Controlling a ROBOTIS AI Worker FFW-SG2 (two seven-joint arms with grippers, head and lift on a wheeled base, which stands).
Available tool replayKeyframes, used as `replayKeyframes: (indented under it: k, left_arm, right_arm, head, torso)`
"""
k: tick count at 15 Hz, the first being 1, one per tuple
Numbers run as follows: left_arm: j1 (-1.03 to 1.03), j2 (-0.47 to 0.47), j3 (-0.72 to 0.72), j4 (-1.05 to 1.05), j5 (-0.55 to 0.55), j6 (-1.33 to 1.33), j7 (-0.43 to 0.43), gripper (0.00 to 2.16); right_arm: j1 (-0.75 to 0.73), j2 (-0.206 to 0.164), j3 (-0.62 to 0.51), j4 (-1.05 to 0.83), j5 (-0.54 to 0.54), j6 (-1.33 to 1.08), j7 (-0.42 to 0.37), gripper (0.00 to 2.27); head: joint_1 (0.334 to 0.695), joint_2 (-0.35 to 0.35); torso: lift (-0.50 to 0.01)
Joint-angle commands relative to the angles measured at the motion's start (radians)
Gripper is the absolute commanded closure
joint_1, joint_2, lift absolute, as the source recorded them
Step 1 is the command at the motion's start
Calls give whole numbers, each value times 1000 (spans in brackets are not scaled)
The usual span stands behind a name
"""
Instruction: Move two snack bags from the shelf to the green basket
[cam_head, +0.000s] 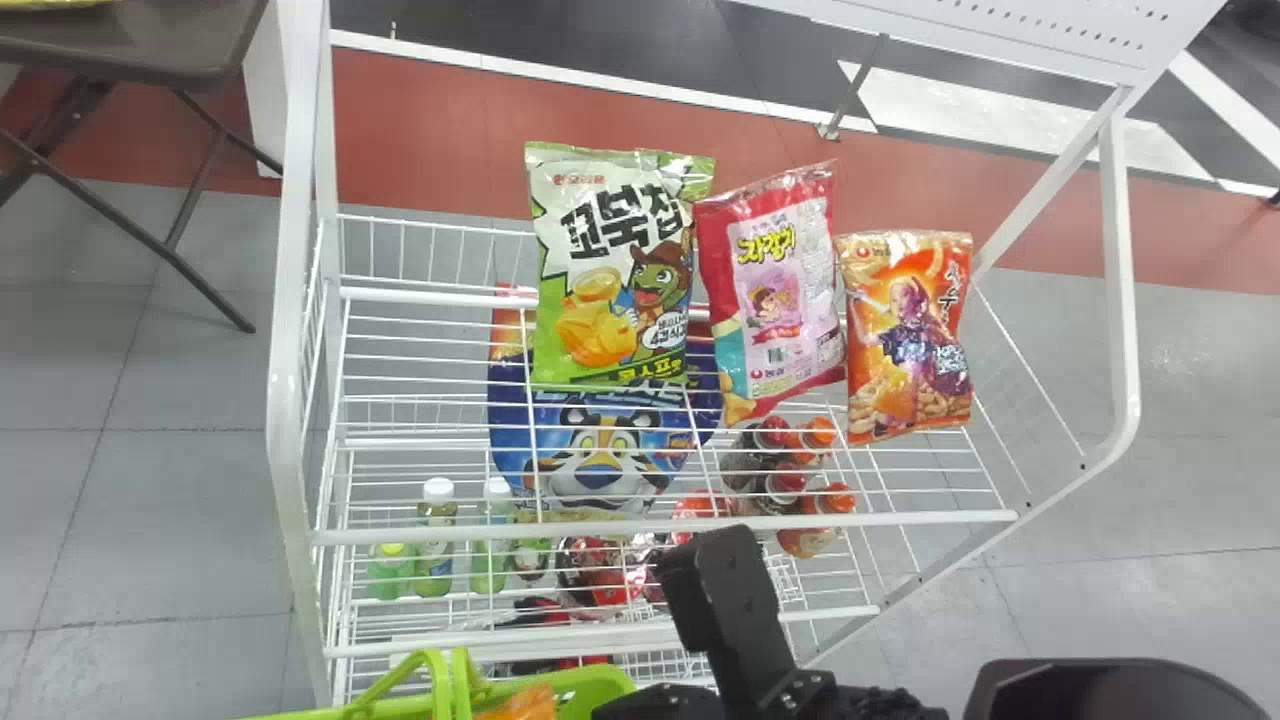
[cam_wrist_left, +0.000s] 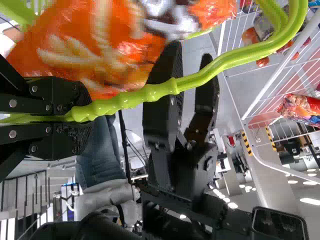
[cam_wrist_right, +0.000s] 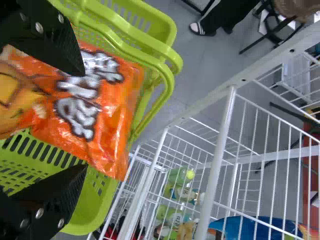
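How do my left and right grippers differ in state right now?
The left gripper is shut; the right gripper stands wide open.
The left gripper has the basket handle clamped; the right gripper grips nothing, with an orange snack bag showing between its fingers.
Both are at the green basket.

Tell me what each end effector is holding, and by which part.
The left end effector holds the green basket by its handle. The right end effector is open, holding nothing; the orange snack bag lies in the basket.
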Motion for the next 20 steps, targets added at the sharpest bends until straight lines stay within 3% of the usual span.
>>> replayKeyframes:
  k: [1, 4, 7, 15, 20]
  left_arm:
    - [-4, 0, 0, 1, 0, 0, 0, 2084]
    - [-4, 0, 0, 1, 0, 0, 0, 2084]
    - [-3, 0, 3, 6, 3, 0, -3, 2084]
    - [-4, -2, 5, 17, 5, -6, -5, 2084]
    - [-11, -5, 2, 34, 6, -9, -5, 2084]
  right_arm:
    - [-7, -1, 2, 1, -7, 2, 2, 73]
    - [-7, -1, -20, -24, -7, 2, 2, 76]
    - [28, -1, -127, -121, 1, 2, 13, 100]
    - [-15, 103, -612, -107, 18, 2, 283, 107]
    - [-141, 129, -679, 103, 150, 2, 432, 147]
  head:
    - [695, -350]
    - [695, -350]
    - [695, -350]
    - [695, -350]
    - [695, -350]
  torso:
    - [-17]
    - [-17]
    - [-17]
    - [-17]
    - [-17]
